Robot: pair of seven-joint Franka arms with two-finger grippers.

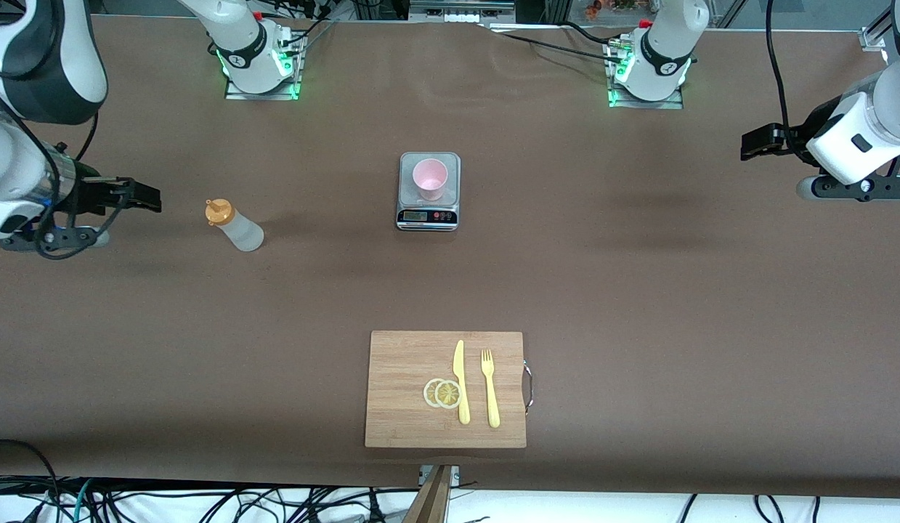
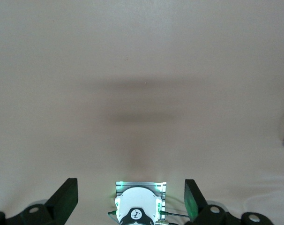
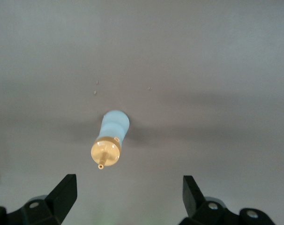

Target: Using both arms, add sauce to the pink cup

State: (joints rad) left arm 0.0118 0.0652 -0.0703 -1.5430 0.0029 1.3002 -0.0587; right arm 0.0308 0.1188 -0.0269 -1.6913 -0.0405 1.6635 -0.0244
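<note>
**Both arms held high at the ends of the surface, fingers spread, nothing grasped**

The pink cup [image 1: 429, 179] is seen standing upright on the platform of a small kitchen scale [image 1: 428, 216], in the middle of the brown surface [image 1: 638, 290], between the two arm bases.

The sauce bottle [image 1: 234, 226] is placed upright on the surface toward the right arm's end, well apart from the scale and slightly nearer to the front camera than the cup. Its orange nozzle cap [image 3: 105, 152] is closed over the whitish body, as is shown in the right wrist view.

The right gripper [image 1: 143, 197] is held in the air over the right arm's end of the surface, near the bottle but not touching it. Its fingers [image 3: 64, 193] are spread wide and hold nothing.

The left gripper [image 1: 760, 142] is held over the left arm's end of the surface, well apart from the scale. Its fingers [image 2: 67, 196] are likewise released and empty.

A wooden cutting board [image 1: 399, 363] is laid nearer to the front camera than the scale. On it, two lemon slices [image 1: 442, 393], a yellow knife [image 1: 460, 381] and a yellow fork [image 1: 489, 388] are set side by side.
</note>
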